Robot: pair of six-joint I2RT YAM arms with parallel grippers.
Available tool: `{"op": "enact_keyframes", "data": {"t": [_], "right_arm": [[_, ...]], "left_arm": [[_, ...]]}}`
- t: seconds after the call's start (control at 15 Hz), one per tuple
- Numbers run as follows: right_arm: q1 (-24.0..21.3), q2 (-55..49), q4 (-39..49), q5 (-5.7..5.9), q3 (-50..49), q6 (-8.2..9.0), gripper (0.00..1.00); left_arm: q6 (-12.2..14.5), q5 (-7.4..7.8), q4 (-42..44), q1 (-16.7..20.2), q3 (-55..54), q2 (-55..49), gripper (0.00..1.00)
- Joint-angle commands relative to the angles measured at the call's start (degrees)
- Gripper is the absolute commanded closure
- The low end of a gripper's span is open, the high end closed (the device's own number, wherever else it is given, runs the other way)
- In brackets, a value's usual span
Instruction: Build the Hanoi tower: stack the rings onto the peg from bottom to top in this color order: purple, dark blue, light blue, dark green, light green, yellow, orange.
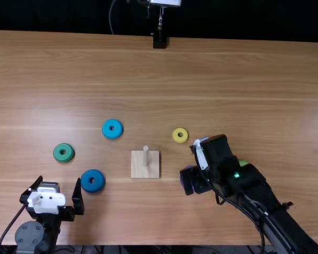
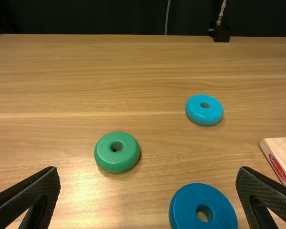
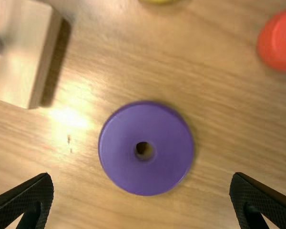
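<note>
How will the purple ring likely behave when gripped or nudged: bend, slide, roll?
The purple ring probably won't bend, as its thick, even body looks solid. Lying flat on the table, it would more likely slide than tip under a light nudge. Its round outline suggests it could roll if it ended up on edge.

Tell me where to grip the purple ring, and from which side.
Grip the purple ring by opposite points of its outer rim, from straight above. It lies flat, round, with bare table around it, so the open right pincer should close evenly.
</note>
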Motion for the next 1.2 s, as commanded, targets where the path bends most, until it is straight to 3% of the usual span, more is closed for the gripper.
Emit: {"op": "enact_keyframes", "data": {"t": [0.0, 0.33, 0.6, 1.13], "right_arm": [[0.27, 0.63, 0.41, 0.23, 1.36, -0.10, 0.00], [0.45, 3.97, 0.31, 0.12, 1.44, 0.22, 0.00], [0.62, 4.50, -0.11, 0.23, 1.62, 2.75, 0.00], [2.47, 9.33, 0.94, 0.44, 2.23, 2.65, 0.00]], "left_arm": [[0.78, 0.70, -4.55, 0.22, -6.02, -0.67, 0.00], [0.78, 0.70, -4.55, 0.22, -6.02, -0.67, 0.00], [0.78, 0.70, -4.55, 0.22, -6.02, -0.67, 0.00], [0.78, 0.70, -4.55, 0.22, -6.02, -0.67, 0.00]]}}
